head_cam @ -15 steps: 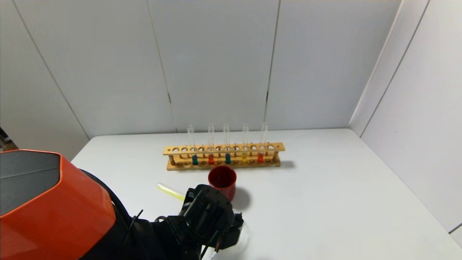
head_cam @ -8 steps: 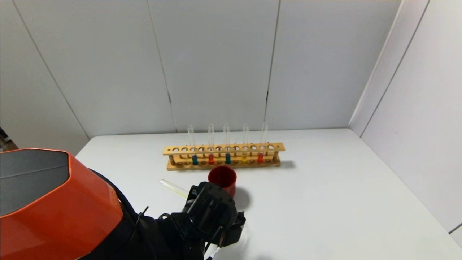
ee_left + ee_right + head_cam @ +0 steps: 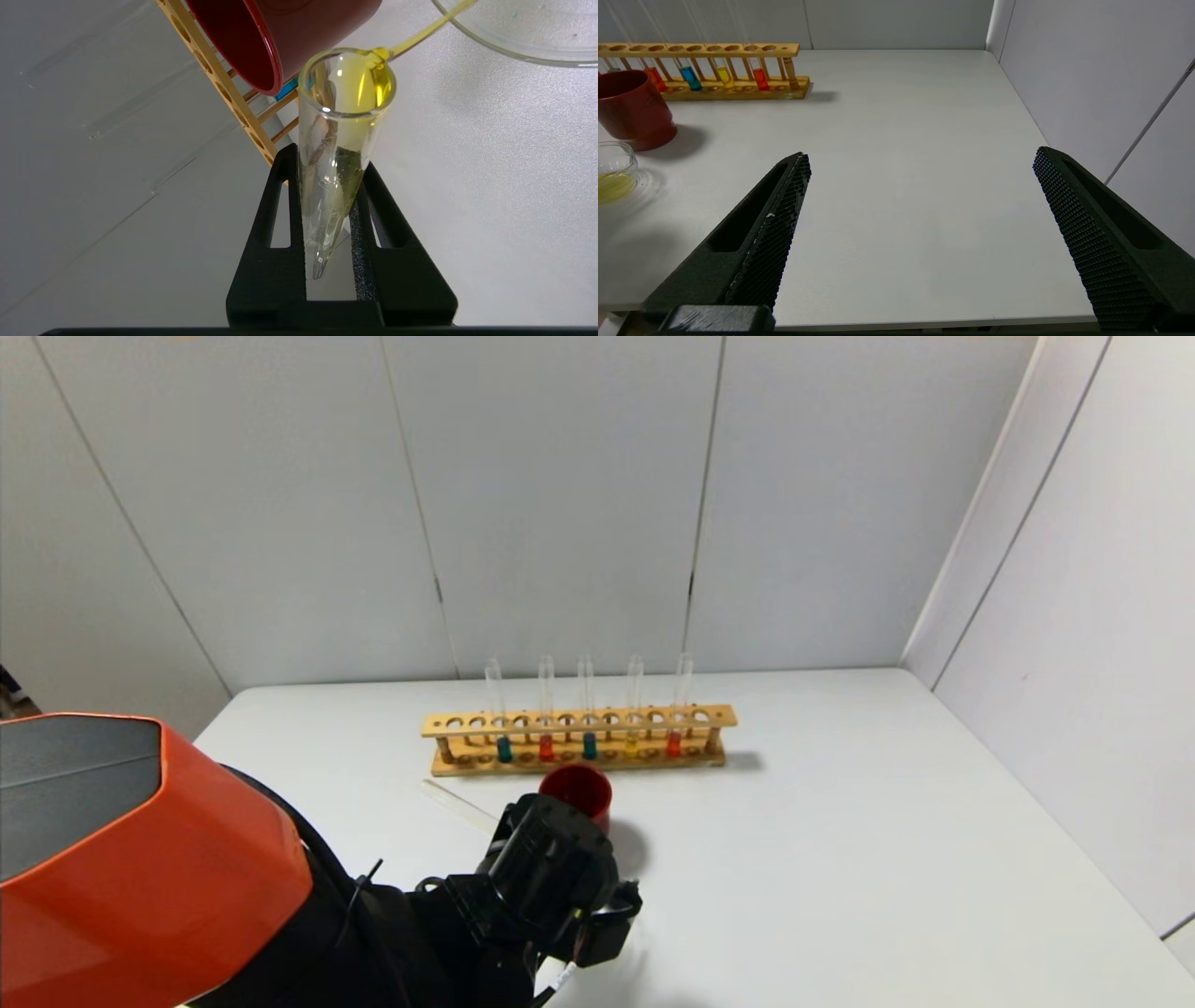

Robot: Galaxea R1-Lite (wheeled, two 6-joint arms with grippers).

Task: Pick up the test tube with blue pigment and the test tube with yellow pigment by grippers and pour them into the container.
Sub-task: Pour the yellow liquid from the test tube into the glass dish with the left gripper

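Observation:
My left gripper (image 3: 328,158) is shut on the test tube with yellow pigment (image 3: 334,140) and holds it tipped over. A thin yellow stream (image 3: 420,35) runs from its mouth into the clear glass container (image 3: 514,51). In the head view the left gripper (image 3: 560,887) hides the container, and the tube's clear bottom end (image 3: 457,805) sticks out to the left. The container (image 3: 614,172) holds yellow liquid in the right wrist view. Two blue-pigment tubes (image 3: 504,747) (image 3: 589,745) and another yellow one (image 3: 632,742) stand in the wooden rack (image 3: 579,719). My right gripper (image 3: 920,158) is open and empty.
A dark-red cup (image 3: 577,791) stands between the rack and my left gripper, close to the tube's mouth (image 3: 280,42). Two red-orange tubes (image 3: 546,747) (image 3: 673,743) also stand in the rack. White walls close the table at the back and right.
My left gripper has tipped the yellow tube further. Its bottom end has swung up and back, and the yellow liquid has drained away from that end.

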